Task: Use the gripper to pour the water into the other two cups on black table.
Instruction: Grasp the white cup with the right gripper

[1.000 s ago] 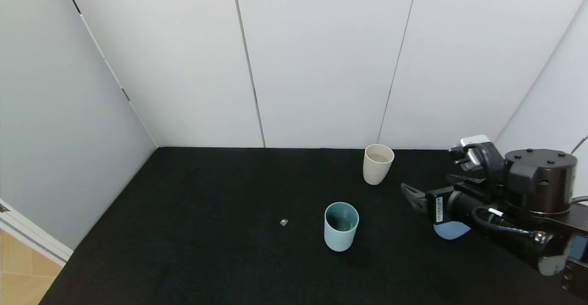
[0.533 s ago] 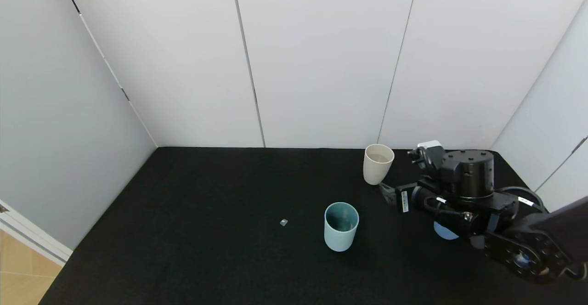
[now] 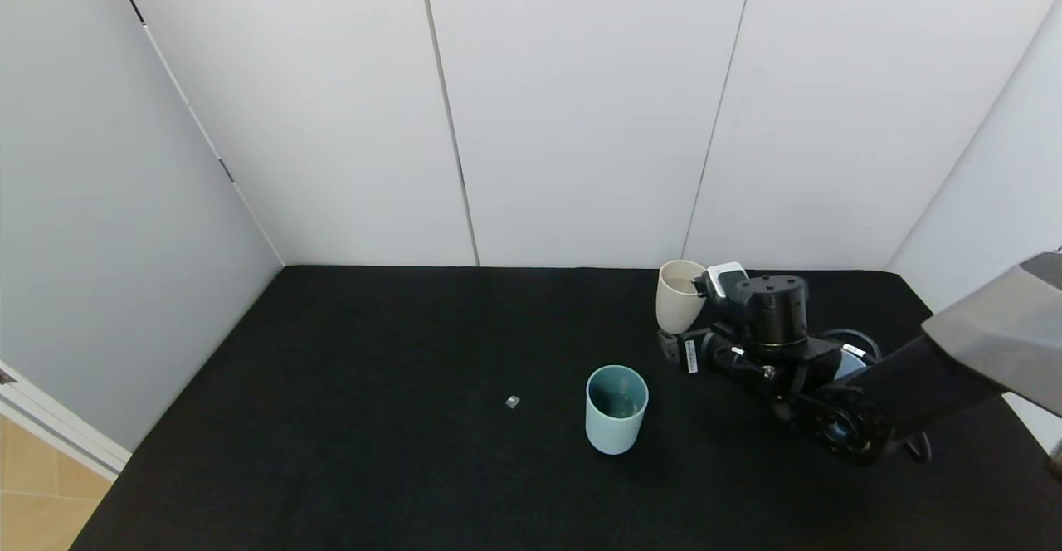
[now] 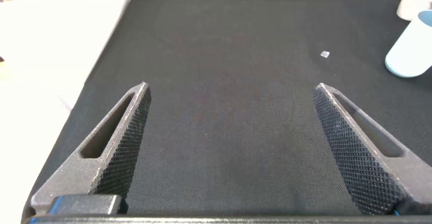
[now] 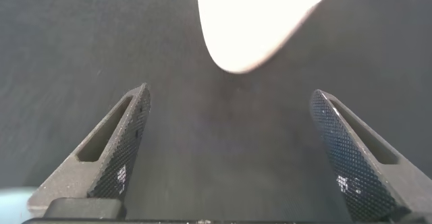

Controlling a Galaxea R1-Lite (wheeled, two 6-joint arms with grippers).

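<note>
Three cups stand on the black table [image 3: 373,418]: the beige cup [image 3: 680,295] with the water, the teal cup [image 3: 616,408] nearer the robot, and the blue cup [image 3: 853,362], mostly hidden behind the right arm. The right gripper [image 5: 229,143] has its fingers wide apart, just before the beige cup and low at its base, probably to grasp it for pouring. The left gripper [image 4: 233,143] is also apart, parked over bare cloth.

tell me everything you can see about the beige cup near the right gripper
The beige cup is a plain, handleless, matte cream cup, tapering to a narrower base. It stands upright on the black table near the back wall. The right gripper, jaws open, is level with it; in the right wrist view the cup sits just ahead of the gap between the fingers, untouched.
</note>
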